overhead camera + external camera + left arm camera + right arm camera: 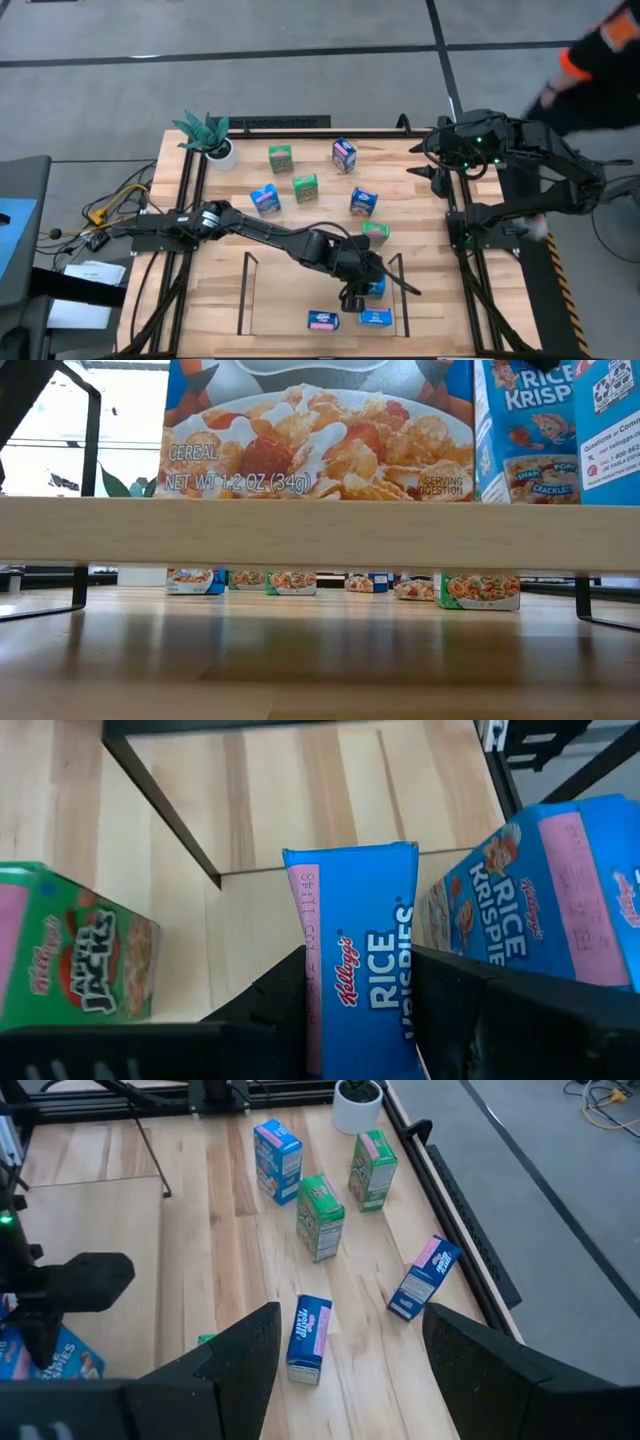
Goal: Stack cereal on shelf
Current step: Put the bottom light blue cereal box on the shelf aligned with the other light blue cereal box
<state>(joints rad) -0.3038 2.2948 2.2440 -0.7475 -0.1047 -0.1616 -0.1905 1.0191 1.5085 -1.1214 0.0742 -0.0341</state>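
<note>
A blue cereal box [355, 970] is clamped by the left gripper [362, 292] over the shelf [245, 290], its bottom hidden. The right gripper [345, 1350] is parked wide open, empty.

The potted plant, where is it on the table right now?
In the high view the potted plant stands at the table's far left corner, behind the left arm's base, with a green cereal box as its nearest neighbour to the right.

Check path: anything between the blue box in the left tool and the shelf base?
Nothing visible. The left tool is shut on the blue box just over the shelf, with bare base ahead; two blue boxes already stand farther along.
</note>
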